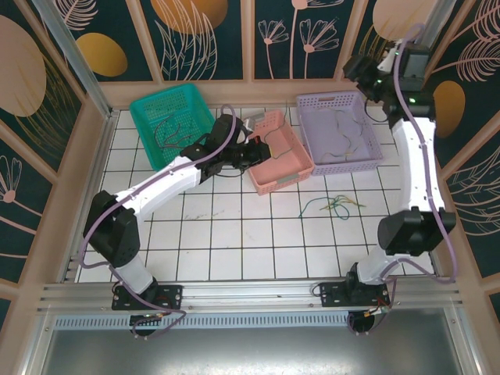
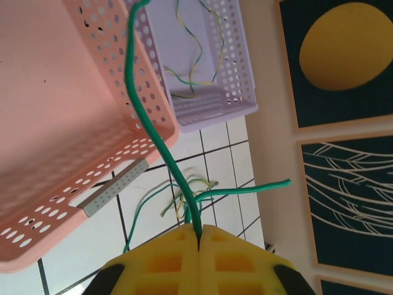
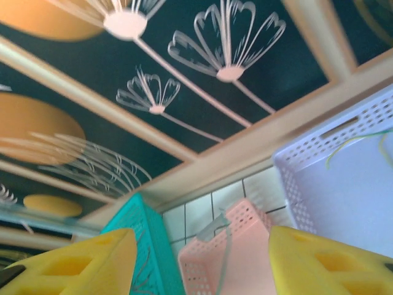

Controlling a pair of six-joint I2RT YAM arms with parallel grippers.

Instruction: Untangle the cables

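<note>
Well, we count three baskets on the white tiles (image 1: pixel 234 226). One green basket (image 1: pixel 168 100) sits at the back left, one pink basket (image 1: pixel 293 168) in the middle, and one lilac basket (image 1: pixel 336 99) at the back right.

We count two grippers too. The left gripper (image 1: pixel 262 148) is at the left edge of the pink basket. From its wrist camera we see its two yellow fingers (image 2: pixel 166 261) pressed together. They pinch one green cable (image 2: pixel 153 123). That cable runs up from the fingers and across the wall of the pink basket. A short green end pokes out to the side near the fingers.

The right gripper (image 1: pixel 367 74) is high up at the back, by the wall over the lilac basket. Its two yellow fingers (image 3: pixel 73 261) are wide apart, with nothing between them.

One little bunch of cables (image 1: pixel 336 205) lies on the tiles in front of the lilac basket, near the pink one. We see green and yellow in it, but it is too tangled to count.

Some thin yellow and green wires (image 2: pixel 190 61) lie in the lilac basket. A few dark wires (image 1: pixel 172 129) lie in the green basket.
</note>
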